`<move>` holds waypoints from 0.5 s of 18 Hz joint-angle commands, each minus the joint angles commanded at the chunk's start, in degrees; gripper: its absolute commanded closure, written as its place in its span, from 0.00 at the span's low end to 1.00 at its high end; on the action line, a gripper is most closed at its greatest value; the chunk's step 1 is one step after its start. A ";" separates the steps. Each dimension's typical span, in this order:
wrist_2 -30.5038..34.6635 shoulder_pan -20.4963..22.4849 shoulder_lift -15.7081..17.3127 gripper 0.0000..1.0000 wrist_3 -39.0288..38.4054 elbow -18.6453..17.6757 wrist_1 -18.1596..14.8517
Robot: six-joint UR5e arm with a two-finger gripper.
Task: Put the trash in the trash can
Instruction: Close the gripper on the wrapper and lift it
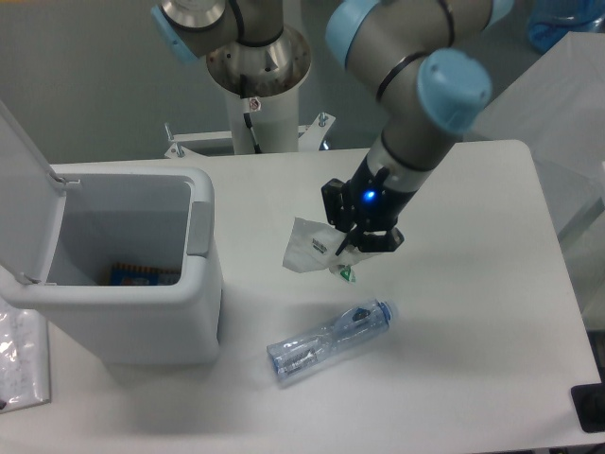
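1. Fingers (352, 248) clenched on the wrapper (310, 248), gripping it near its middle; the rest of the wrapper hangs out on both sides of them, more to the left.
2. Wrapper = small crumpled white plastic w/ green print. A green bit shows at its lower right, just below the fingers. It sits over the bench (473, 312) approx mid-scene; it's well clear of the surface.
3. Arm (416, 85) comes in from the far side, grey tube w/ light blue joint caps, wrist pointing down and to the left. A blue light shows on the black wrist block just above the fingers.
4. Bottle (329, 342): crushed, clear, blue cap. Lying on its side on the bench, near of the wrapper, not touching it. Cap end points right/far, base end left/near.
5. Trash can (142, 322) at left of bench: white, boxy, rounded corners, lid flipped up on its left side, so the opening is exposed. Grey panel on the right wall near the rim. Something w/ blue print lies at the bottom inside.
6. Wrapper is right of the trash can, apart from it, roughly level w/ its right wall. Bottle is right and near of the can, also apart.
7. Clear plastic bag (19, 364) at the near left edge, beside the can.
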 joint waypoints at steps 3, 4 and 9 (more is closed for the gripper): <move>-8.01 0.09 0.00 1.00 -5.37 4.31 0.53; -9.77 -0.08 0.00 1.00 -6.69 5.10 0.88; -15.76 -2.18 1.67 1.00 -14.86 5.55 8.69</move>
